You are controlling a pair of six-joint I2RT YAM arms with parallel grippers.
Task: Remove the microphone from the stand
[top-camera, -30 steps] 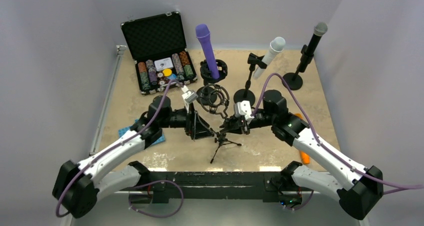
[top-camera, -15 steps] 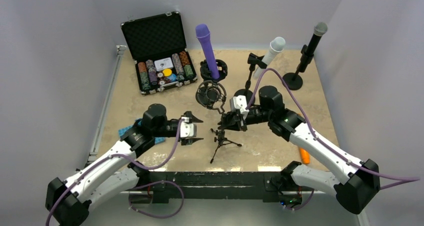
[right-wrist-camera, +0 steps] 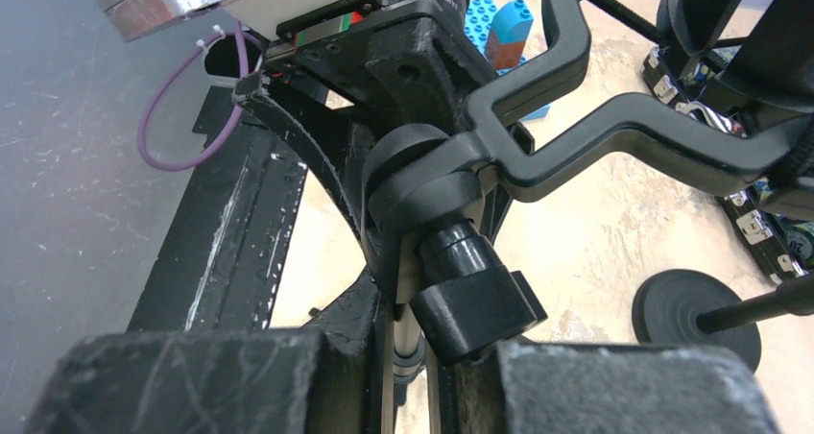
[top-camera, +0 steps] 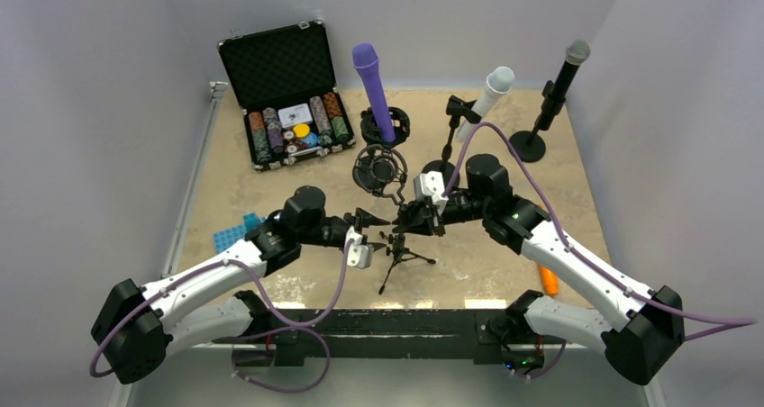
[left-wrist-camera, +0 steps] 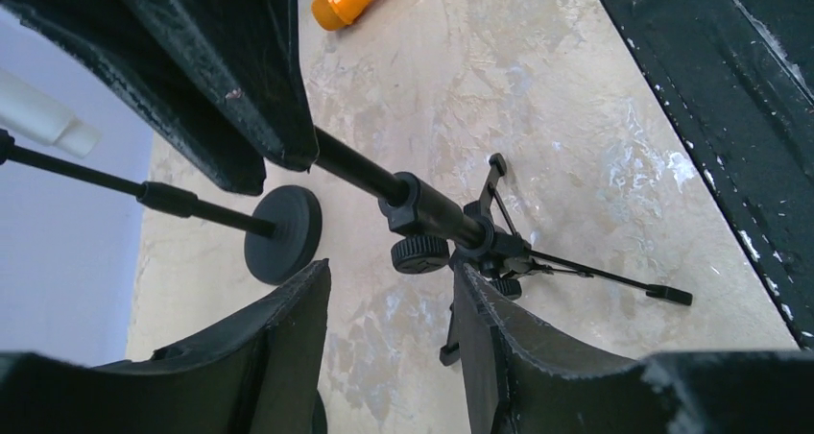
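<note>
A black tripod stand (top-camera: pixel 399 249) stands mid-table with a round black shock mount (top-camera: pixel 378 169) on top; whether a microphone sits inside it I cannot tell. My right gripper (top-camera: pixel 413 218) is shut on the stand's pole (right-wrist-camera: pixel 408 343), just under the mount's joint (right-wrist-camera: pixel 451 261). My left gripper (top-camera: pixel 377 230) is open with nothing between its fingers, its tips (left-wrist-camera: pixel 389 280) just short of the pole (left-wrist-camera: pixel 432 213) by the tripod hub. Behind stand a purple microphone (top-camera: pixel 372 78), a white microphone (top-camera: pixel 487 94) and a black microphone (top-camera: pixel 564 72), each on its own stand.
An open case of poker chips (top-camera: pixel 290 110) lies at the back left. A blue block plate (top-camera: pixel 234 232) lies beside the left arm, and an orange object (top-camera: pixel 548 281) by the right arm. A black rail (top-camera: pixel 387 321) runs along the near edge.
My left arm drew back left from the stand's pole, its gripper turning over, then came in toward the tripod's lower pole while its jaws narrowed. My right gripper shifted slightly along the pole, then held still.
</note>
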